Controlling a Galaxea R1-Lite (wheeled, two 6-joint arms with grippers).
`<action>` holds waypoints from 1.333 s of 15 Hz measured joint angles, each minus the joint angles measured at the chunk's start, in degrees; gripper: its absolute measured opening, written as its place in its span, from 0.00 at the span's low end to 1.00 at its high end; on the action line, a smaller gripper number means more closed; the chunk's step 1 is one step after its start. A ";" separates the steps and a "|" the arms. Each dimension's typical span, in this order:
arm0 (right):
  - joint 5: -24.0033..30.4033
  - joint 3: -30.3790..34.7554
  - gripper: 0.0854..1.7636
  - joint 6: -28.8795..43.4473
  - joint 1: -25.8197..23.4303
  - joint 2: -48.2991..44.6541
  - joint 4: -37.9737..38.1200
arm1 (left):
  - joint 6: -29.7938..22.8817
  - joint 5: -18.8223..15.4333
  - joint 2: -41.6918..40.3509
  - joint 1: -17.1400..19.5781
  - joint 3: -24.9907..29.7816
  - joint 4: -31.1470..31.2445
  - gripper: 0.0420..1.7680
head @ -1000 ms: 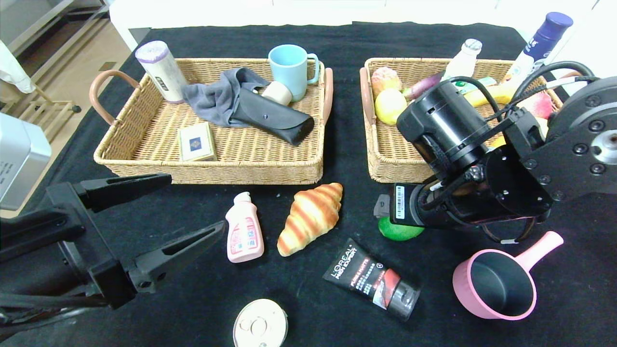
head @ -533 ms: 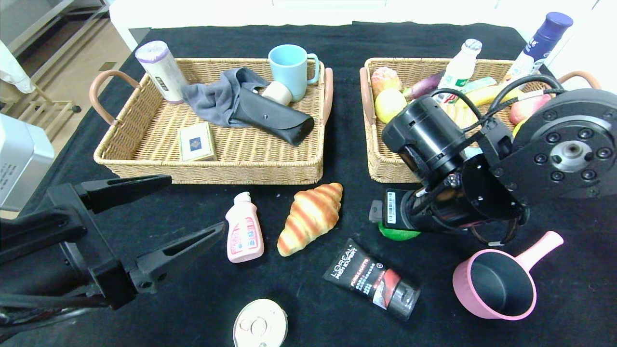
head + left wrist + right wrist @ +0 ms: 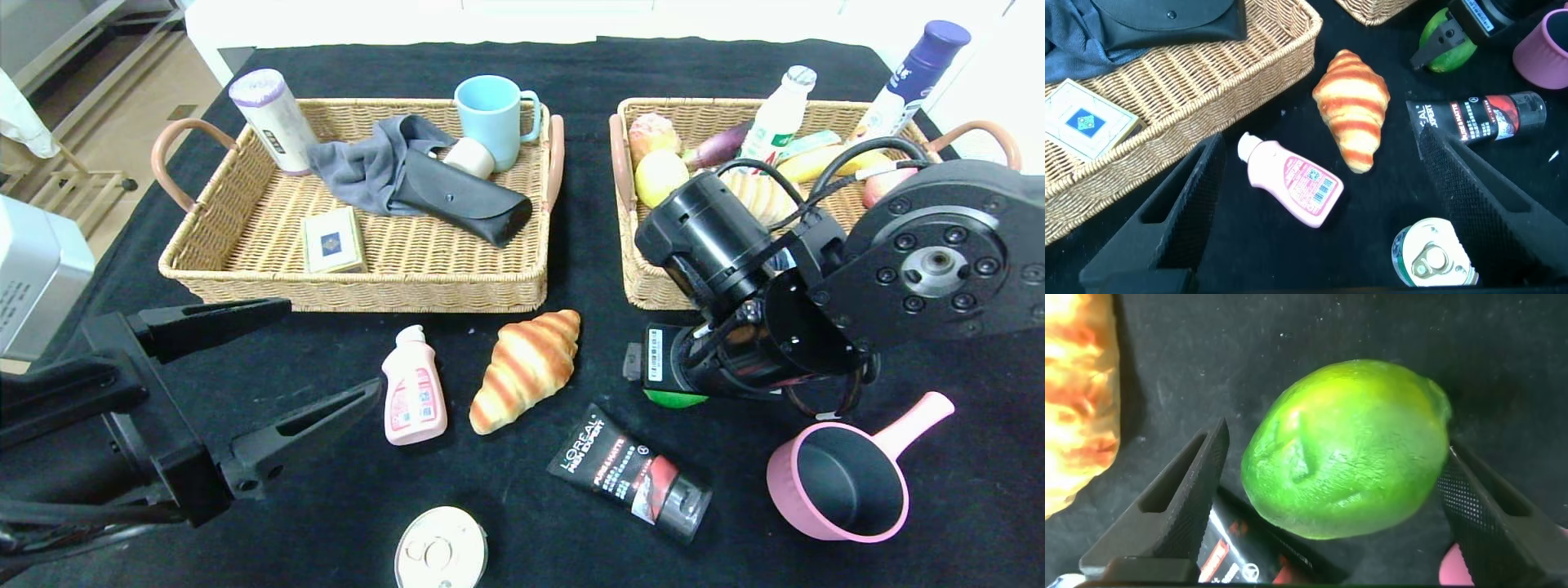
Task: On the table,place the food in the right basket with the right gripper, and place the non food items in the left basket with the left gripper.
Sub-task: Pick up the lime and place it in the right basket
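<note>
The lime (image 3: 1347, 449) is lying on the black worktop (image 3: 506, 506) at centre right of the head view, just below the right basket (image 3: 653, 286) and mostly hidden there under the right arm. The right gripper (image 3: 1339, 498) is hanging directly over it, jaws standing wide with one finger on either side of the fruit and neither seeming to be touching it; nothing is being gripped. In the right wrist view the lime is filling the gap between the fingers, its long axis running across from one finger toward the other, so the jaws would be closing along its length. That is the relation the coming move depends on: the fruit is sitting centred between the jaws, and closing should be enough, though the rounded skin could be slipping if the fingers meet it high.

The croissant (image 3: 526, 369) is lying just to the left of the lime, near one finger but apart from it, and the black tube (image 3: 629, 474) is lying just below.

The left gripper (image 3: 269, 371) is waiting at lower left of the head view, jaws wide and holding nothing, pointing toward the pink bottle (image 3: 414, 398). It is well apart from the lime; the right arm is plainly nearer.
</note>
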 joint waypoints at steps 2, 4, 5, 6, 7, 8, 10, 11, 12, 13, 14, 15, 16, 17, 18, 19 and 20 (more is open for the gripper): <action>-0.05 0.02 0.75 0.15 -0.01 0.44 -0.04 | 0.00 0.00 0.00 0.00 0.05 0.02 0.97; 0.01 0.02 0.71 0.23 -0.28 0.63 -0.04 | 0.00 0.00 0.00 0.00 0.10 0.02 0.97; 0.00 0.10 0.70 0.23 -0.39 0.71 -0.04 | 0.02 0.00 -0.02 0.00 0.10 0.02 0.97; 0.04 0.18 0.70 0.23 -0.52 0.73 0.00 | 0.05 0.00 -0.07 0.00 0.10 0.02 0.97; 0.04 0.24 0.70 0.23 -0.59 0.74 0.00 | 0.11 0.00 -0.10 -0.05 0.13 0.07 0.97; -0.02 0.38 0.70 0.37 -0.69 0.74 0.00 | 0.11 0.00 -0.11 -0.05 0.16 0.07 0.97; -0.07 0.49 0.70 0.80 -0.76 0.74 0.02 | 0.11 0.00 -0.11 -0.06 0.24 0.11 0.97; -0.07 0.49 0.69 0.72 -0.78 0.74 0.05 | 0.11 0.00 -0.10 -0.06 0.24 0.09 0.97; -0.07 0.49 0.69 0.65 -0.76 0.74 0.10 | 0.11 0.00 -0.10 -0.09 0.24 0.09 0.97; -0.05 0.43 0.69 0.67 -0.72 0.74 0.10 | 0.11 -0.12 -0.10 -0.09 0.27 0.11 0.97; -0.10 0.43 0.69 0.69 -0.72 0.71 0.11 | 0.10 -0.09 -0.10 -0.09 0.27 0.09 0.97; -0.07 0.43 0.69 0.65 -0.65 0.60 0.13 | 0.05 -0.01 -0.07 -0.09 0.38 0.13 0.97; -0.05 0.38 0.69 0.59 -0.56 0.33 0.20 | 0.02 -0.01 -0.07 -0.09 0.38 0.11 0.97; -0.16 0.38 0.69 0.45 -0.45 -0.11 0.52 | 0.00 -0.22 -0.10 -0.09 0.38 0.11 0.97; -0.29 0.29 0.69 0.15 -0.33 -0.65 0.60 | -0.11 -0.41 -0.11 -0.06 0.38 -0.02 0.97; -0.27 0.22 0.69 -0.10 -0.04 -1.35 0.60 | -0.12 -0.50 -0.11 -0.06 0.38 -0.02 0.97; -0.32 0.24 0.69 -0.30 0.11 -2.23 0.52 | -0.23 -0.52 -0.11 -0.06 0.38 -0.02 0.97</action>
